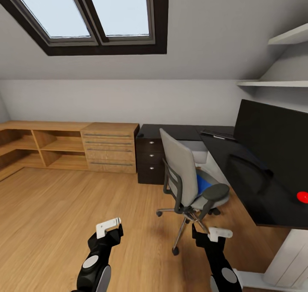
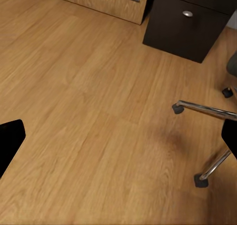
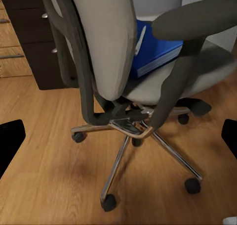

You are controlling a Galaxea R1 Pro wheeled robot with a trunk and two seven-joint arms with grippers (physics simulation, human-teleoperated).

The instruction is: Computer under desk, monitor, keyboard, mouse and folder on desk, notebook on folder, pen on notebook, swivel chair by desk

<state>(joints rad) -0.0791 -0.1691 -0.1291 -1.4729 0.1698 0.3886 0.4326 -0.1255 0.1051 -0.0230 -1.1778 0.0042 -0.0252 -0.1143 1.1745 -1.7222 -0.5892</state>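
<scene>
Swivel chair [image 1: 188,185] stands ahead of the right jaws, back toward them, seat facing the counter [image 1: 239,163]. Folder [image 3: 155,47] lies flat on the seat just behind the backrest, long axis running front to back of the seat. Monitor [image 1: 273,148] sits on the counter, beyond and right of the right jaws. Left gripper [image 1: 109,227] and right gripper [image 1: 216,233]: jaws apart, holding nothing. Open wood floor [image 2: 89,111] ahead of the left jaws, up to the dresser [image 1: 111,147].
</scene>
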